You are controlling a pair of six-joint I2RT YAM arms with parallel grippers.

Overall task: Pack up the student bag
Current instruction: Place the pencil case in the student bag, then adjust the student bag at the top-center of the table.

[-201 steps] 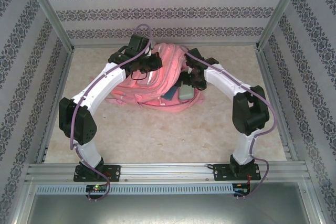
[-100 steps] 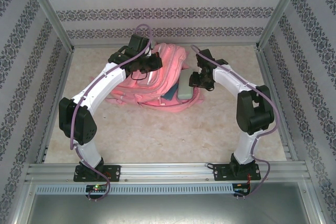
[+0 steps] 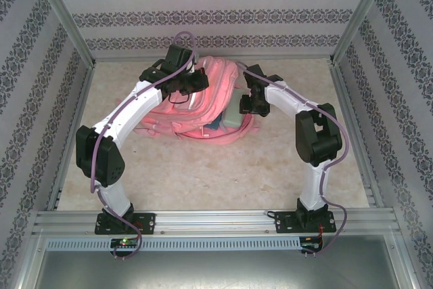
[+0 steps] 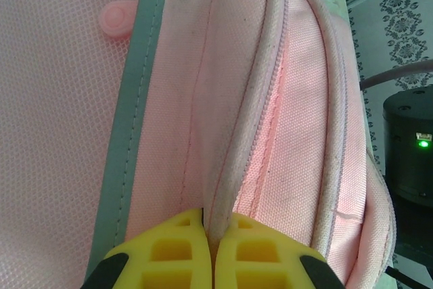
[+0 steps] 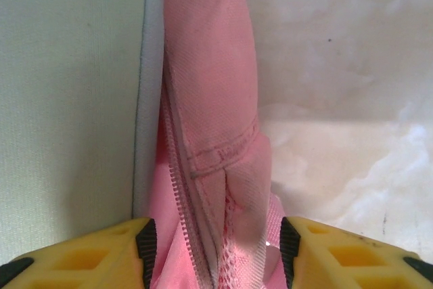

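- Table (image 3: 203,167): we log a marbled beige top.
- Bag (image 3: 215,82): pink, lying toward the back of the table, between the two claws.
- Right claw (image 5: 216,235): jaws partly apart around a zip flap on the bag's right side. They do not pinch it yet.
- Pale green item (image 5: 67,99): flat, lying against that flap.
- Left claw (image 4: 211,225): clenched on a pink seam edge of the bag, beside a zip.
- Wall (image 3: 216,11): patterned paper behind the bag.

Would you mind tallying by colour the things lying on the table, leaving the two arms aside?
Pink: 1, the student bag
Pale green: 1, a flat item against the bag's edge
Blue: 1, a smaller item next to the pale green one
Total: 3
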